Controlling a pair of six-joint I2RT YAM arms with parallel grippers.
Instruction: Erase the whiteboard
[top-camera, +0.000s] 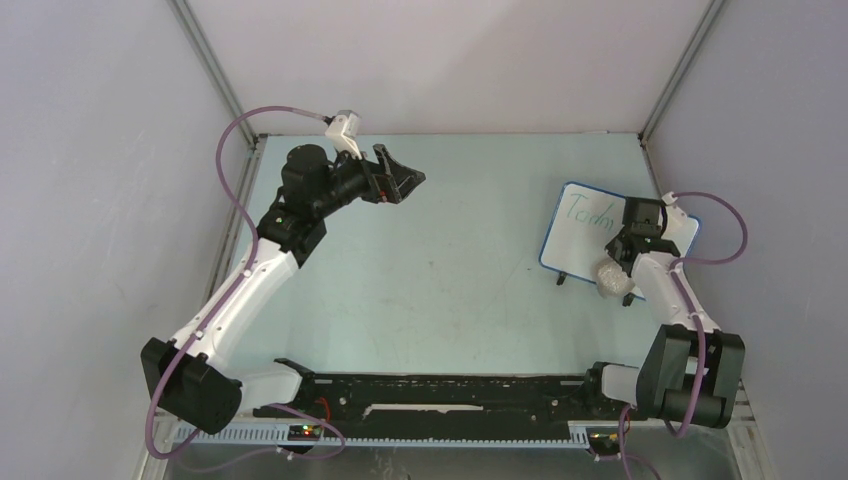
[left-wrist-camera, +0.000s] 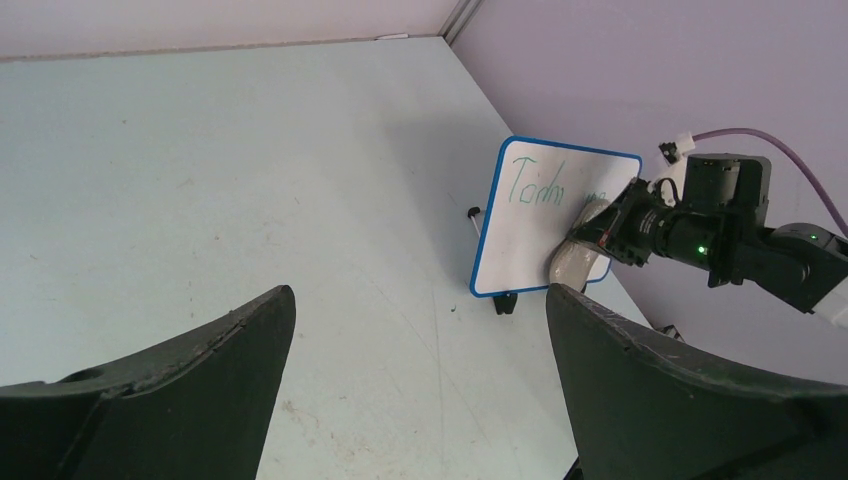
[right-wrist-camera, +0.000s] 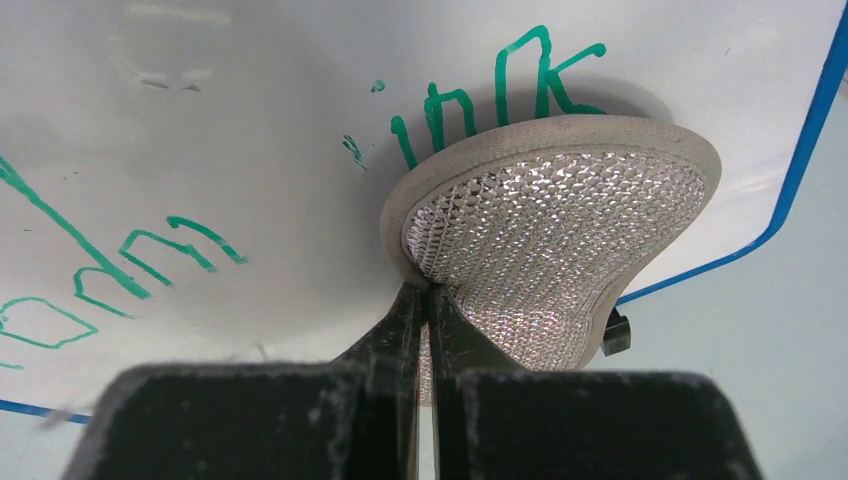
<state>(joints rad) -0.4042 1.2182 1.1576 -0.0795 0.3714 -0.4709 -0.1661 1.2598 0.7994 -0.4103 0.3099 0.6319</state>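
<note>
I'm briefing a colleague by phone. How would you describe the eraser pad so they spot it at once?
On the right side of the pale table, a blue-rimmed whiteboard with green handwriting stands. Against its face, pinched in the right gripper, is the sponge pad. It is the only soft, grey-beige oval there, with a shiny mesh side.

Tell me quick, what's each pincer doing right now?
Left pincer: open, holding nothing.
Right pincer: shut on the sponge pad against the whiteboard.
</note>
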